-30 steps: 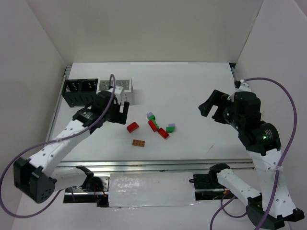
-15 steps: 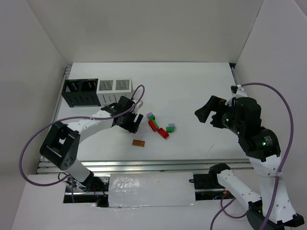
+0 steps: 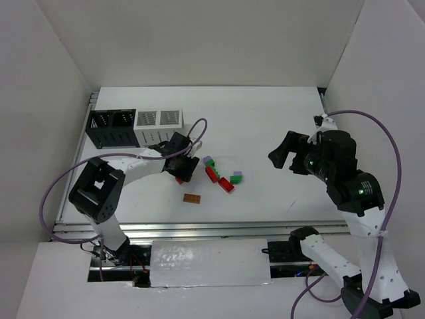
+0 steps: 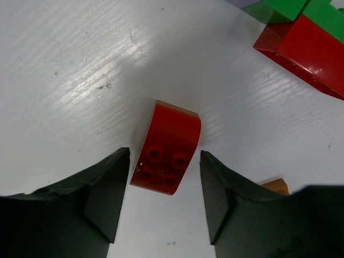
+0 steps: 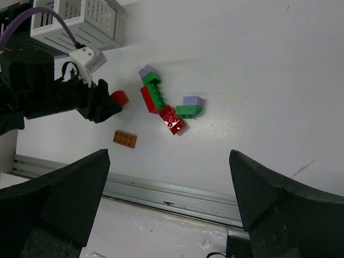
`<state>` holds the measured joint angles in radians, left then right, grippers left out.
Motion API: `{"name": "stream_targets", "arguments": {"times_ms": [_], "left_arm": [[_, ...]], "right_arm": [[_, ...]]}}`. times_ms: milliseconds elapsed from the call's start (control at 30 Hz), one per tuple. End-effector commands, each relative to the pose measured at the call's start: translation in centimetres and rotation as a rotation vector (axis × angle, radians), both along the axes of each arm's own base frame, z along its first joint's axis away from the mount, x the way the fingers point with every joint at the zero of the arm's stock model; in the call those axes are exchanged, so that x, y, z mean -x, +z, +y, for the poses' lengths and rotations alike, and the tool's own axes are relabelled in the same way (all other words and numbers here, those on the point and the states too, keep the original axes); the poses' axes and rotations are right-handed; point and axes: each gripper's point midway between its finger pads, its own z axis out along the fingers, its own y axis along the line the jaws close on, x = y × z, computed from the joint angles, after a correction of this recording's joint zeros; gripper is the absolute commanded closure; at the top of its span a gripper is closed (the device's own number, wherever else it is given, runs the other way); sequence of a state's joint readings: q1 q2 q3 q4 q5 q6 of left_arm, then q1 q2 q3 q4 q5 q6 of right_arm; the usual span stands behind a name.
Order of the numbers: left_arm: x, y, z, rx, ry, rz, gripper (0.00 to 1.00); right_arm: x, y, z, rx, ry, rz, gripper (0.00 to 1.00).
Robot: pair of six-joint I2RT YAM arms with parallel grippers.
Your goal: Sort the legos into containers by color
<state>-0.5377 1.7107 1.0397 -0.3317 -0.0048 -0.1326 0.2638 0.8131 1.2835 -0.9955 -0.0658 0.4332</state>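
Observation:
A red brick [image 4: 166, 150] lies on the white table, and my left gripper [image 4: 165, 161] is down over it, one fingertip on each side. The jaws stand narrow, with a thin strip of table showing between each pad and the brick. From above, the left gripper [image 3: 182, 169] hides most of that brick [image 3: 179, 180]. To its right lies a cluster of red, green and lavender legos [image 3: 222, 174]. An orange-brown plate [image 3: 192, 198] lies apart, nearer the front. The black container [image 3: 111, 128] and the joined white containers [image 3: 159, 118] stand at the back left. My right gripper [image 3: 284, 151] hovers wide open, holding nothing.
A metal rail [image 5: 161, 193] runs along the table's near edge. White walls enclose the table on three sides. The left arm's purple cable [image 3: 199, 126] loops above its wrist, close to the white containers.
My left arm has reached right and down to the red brick, and its jaws have narrowed around it. The right gripper has drifted slightly left, still wide open.

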Motion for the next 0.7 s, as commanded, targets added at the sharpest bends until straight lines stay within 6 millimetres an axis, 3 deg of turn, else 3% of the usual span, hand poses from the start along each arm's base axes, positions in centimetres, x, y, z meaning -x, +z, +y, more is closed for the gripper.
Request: {"name": "stream_targets", "arguments": {"times_ms": [0,33,67,133,200,233,267,333,400,433,500,533,567,600,633,667], "left_arm": [[-0.7,0.1,-0.7,0.010,-0.024,-0.017,0.39],[-0.7,0.3,-0.7,0.013,-0.022,-0.021,0.45],[-0.9,0.6,-0.7,0.017,-0.022,-0.029,0.58],[-1.0,0.9,-0.8,0.019,-0.023,-0.034,0.61],[-1.1,1.2,-0.8,0.017,-0.027,-0.036,0.74],[-1.2,1.3,-0.3,-0.010,-0.012,-0.038,0.90],[-1.2,2.2,-0.6,0.009,-0.016,-0.049,1.00],[-1.3,4.3,-1.4,0.065,-0.026,-0.070,1.00],[-1.4,8.8,-2.6,0.166,-0.042,-0.142,1.00],[-0.7,12.4,-4.0,0.275,-0.082,-0.177,1.00],[0.5,16.4,-5.6,0.407,-0.146,-0.203,1.00],[1.4,19.5,-6.4,0.502,-0.172,-0.233,1.00],[3.0,21.5,-7.7,0.599,-0.245,-0.213,1.00],[3.8,22.9,-8.2,0.655,-0.274,-0.210,1.00],[5.4,25.1,-9.1,0.748,-0.329,-0.192,1.00],[6.0,26.1,-9.4,0.785,-0.351,-0.185,1.00]], "right_arm": [[-0.7,1.6,-0.1,0.013,0.010,-0.067,0.00],[-0.8,1.5,0.0,0.014,0.013,-0.062,0.00],[-0.9,1.6,0.0,0.013,0.011,-0.063,0.00],[-1.1,1.7,0.2,0.012,0.019,-0.063,0.00],[-1.4,1.7,0.3,0.011,0.021,-0.065,0.00],[-1.4,1.5,0.4,0.010,0.025,-0.060,0.00],[-1.6,1.4,0.5,0.005,0.024,-0.060,0.00],[-1.8,0.7,0.9,-0.010,0.039,-0.044,0.01],[-2.1,-0.1,1.8,-0.042,0.067,-0.038,0.00],[-2.2,0.1,2.8,-0.084,0.106,-0.047,0.01],[-2.2,-0.8,4.1,-0.129,0.162,-0.031,0.01],[-2.0,0.1,5.7,-0.194,0.241,-0.059,0.00],[-2.0,-0.5,6.6,-0.227,0.282,-0.046,0.00],[-1.8,-0.2,7.5,-0.265,0.327,-0.052,0.00],[-1.3,1.4,9.2,-0.344,0.431,-0.096,0.00],[-1.0,1.0,10.0,-0.382,0.481,-0.092,0.00]]}}
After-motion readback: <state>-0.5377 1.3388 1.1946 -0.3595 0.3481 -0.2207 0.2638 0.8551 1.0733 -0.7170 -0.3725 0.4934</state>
